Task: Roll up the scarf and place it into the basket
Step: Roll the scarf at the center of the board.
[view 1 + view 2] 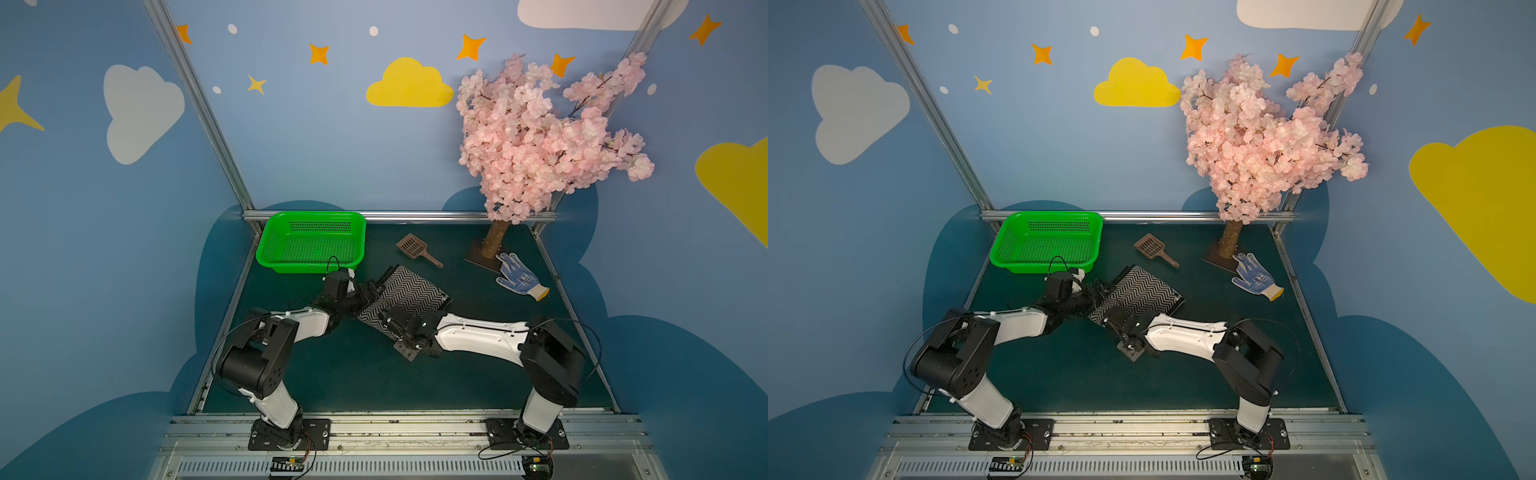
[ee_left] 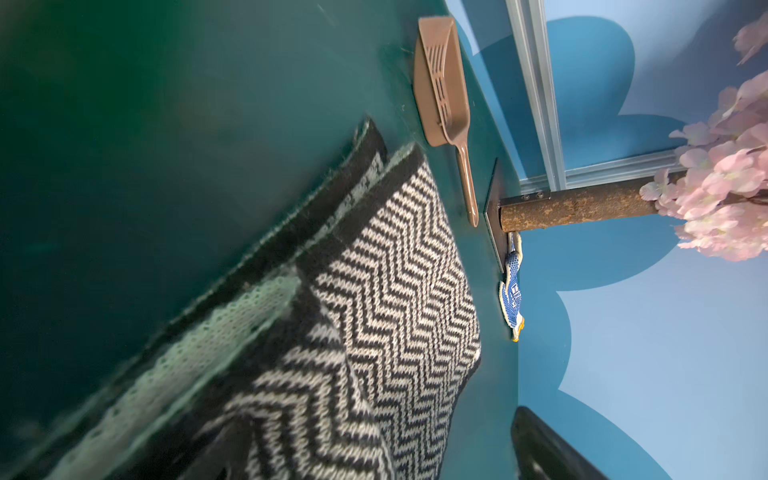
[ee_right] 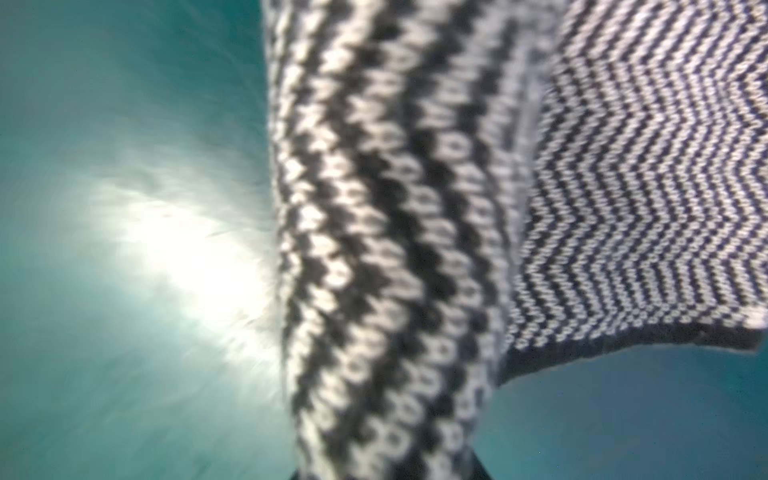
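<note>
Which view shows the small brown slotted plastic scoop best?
The left wrist view: the small brown slotted plastic scoop is large and sharp, slots and handle clear. Both top views show it whole but small. The right wrist view misses it, showing mostly the black-and-white knit scarf.

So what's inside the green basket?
Nothing shows inside the basket, only its holey green floor. The scarf lies outside it on the mat. Its near wall may hide a thin strip.

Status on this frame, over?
Left gripper open at scarf edge. Right gripper on scarf, grip unclear. Scarf folded on mat, basket empty. Nothing blocking.
</note>
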